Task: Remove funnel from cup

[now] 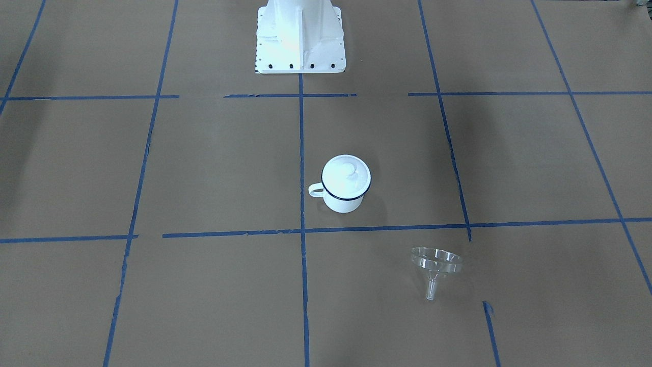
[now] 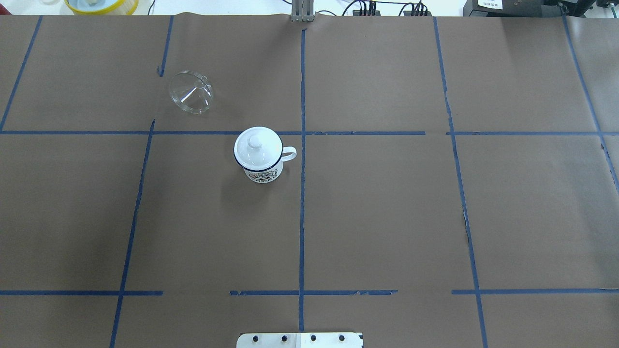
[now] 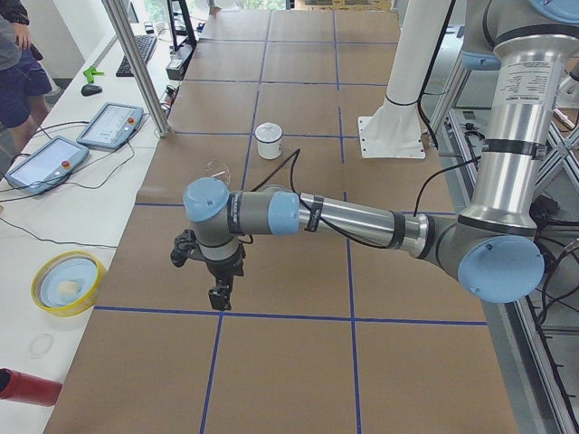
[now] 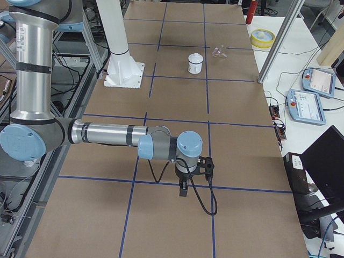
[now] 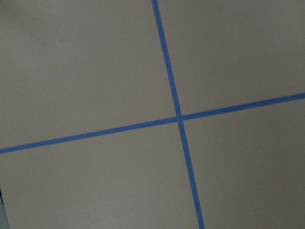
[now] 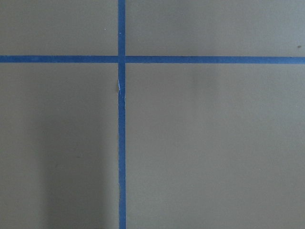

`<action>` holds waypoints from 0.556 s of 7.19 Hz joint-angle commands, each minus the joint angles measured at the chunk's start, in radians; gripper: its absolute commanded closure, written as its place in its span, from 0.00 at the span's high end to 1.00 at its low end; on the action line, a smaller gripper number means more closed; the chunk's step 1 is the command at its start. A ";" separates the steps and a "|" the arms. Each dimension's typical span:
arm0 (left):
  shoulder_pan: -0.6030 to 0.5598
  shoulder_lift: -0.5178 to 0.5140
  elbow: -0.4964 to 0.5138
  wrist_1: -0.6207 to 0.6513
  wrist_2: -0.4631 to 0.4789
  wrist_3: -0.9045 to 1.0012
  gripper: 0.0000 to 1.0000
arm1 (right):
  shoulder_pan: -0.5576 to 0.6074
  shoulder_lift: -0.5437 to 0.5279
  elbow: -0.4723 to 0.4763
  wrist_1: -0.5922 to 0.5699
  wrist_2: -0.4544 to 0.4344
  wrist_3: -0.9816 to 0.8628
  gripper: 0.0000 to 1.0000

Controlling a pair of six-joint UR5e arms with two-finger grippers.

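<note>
Jaws first: the right pair is open, the left pair I can't call. The left gripper (image 3: 218, 301) only shows in the left side view and the right gripper (image 4: 184, 189) only in the right side view. Both point down over bare brown paper, and the right one's jaws are spread wide, but I can't tell whether the left one's are spread or pressed together. Neither seems to be carrying anything. The wrist cams show no jaws (just a crossing of blue tape (image 5: 179, 118) under each one).

Moving outward, the task looks done to me. The funnel (image 2: 191, 92) is out of the cup (image 2: 261, 166) and lies on the table (image 2: 387, 217) with a clear gap between the two. From overhead it sits at about 10 o'clock from the cup, in the next taped square over. It looks tipped onto its side, with the spout aimed at roughly 1 o'clock. The cup stands upright with its handle at 3 o'clock, and a white knobbed lid (image 2: 256, 145) sits on top of it, so nothing's left in the mouth that you'd need to pull.

As for the funnel against the jaws, it's well apart from both. In the left side view it's at 12 o'clock from the left gripper, a taped square or so up the table. In the right side view it's way off at about 1 o'clock from the right gripper, near the far end. If you count release and retreat as part of the job, I'd say you've got nothing left but to stop.
</note>
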 commanded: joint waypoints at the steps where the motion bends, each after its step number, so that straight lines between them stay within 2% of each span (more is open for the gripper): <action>1: -0.005 0.013 -0.002 0.000 -0.025 -0.005 1.00 | 0.000 0.000 0.000 0.000 0.000 0.000 1.00; 4: -0.004 0.019 -0.017 -0.006 -0.019 -0.008 1.00 | 0.000 0.000 0.000 0.000 0.000 0.000 1.00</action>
